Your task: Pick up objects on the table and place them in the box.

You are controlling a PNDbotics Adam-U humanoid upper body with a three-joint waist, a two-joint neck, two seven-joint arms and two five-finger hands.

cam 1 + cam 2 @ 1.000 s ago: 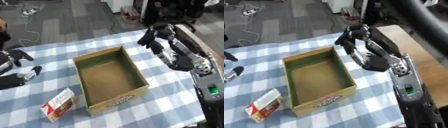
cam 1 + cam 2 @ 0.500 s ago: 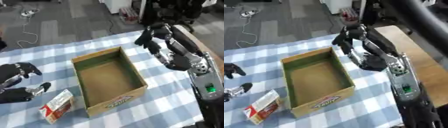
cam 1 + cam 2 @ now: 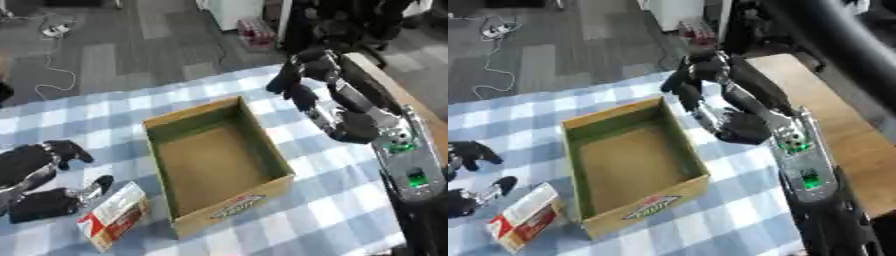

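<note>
An open cardboard box point(image 3: 216, 160) stands in the middle of the blue-checked table, and it looks empty inside. A small white and red carton point(image 3: 114, 216) lies on the cloth just left of the box's near corner. My left hand point(image 3: 35, 180) hovers at the left edge right beside the carton, fingers curved and spread, thumb close to the carton's top end; nothing is held. My right hand point(image 3: 302, 75) hangs above the table past the box's far right corner, fingers relaxed and holding nothing.
The table's far edge point(image 3: 122, 95) drops to a grey floor with white cables point(image 3: 48, 35). A wooden surface point(image 3: 833, 100) runs along the right side. My right forearm point(image 3: 794, 150) stretches over the cloth right of the box.
My left hand has come down and inward, from the left edge toward the carton. The right hand has barely shifted. The view has moved slightly.
</note>
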